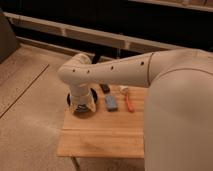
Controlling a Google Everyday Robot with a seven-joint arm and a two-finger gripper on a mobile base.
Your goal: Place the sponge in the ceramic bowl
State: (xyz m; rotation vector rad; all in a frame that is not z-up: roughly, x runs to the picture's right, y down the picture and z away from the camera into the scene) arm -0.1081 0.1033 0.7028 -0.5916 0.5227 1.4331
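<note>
The sponge (111, 102), a small flat blue block, lies on the wooden table (105, 132) near its far edge. To its left stands the ceramic bowl (69, 100), dark and glossy and mostly covered by my arm. My gripper (82, 106) hangs wrist-down right over the bowl, a short way left of the sponge and apart from it. It is open and I see nothing held in it.
A small black rectangular object (105, 88) lies just behind the sponge. A thin orange tool (130, 104) lies to the sponge's right, with a small white cup (123, 89) behind it. My arm's big pale body (175, 110) covers the table's right side. Speckled floor surrounds the table.
</note>
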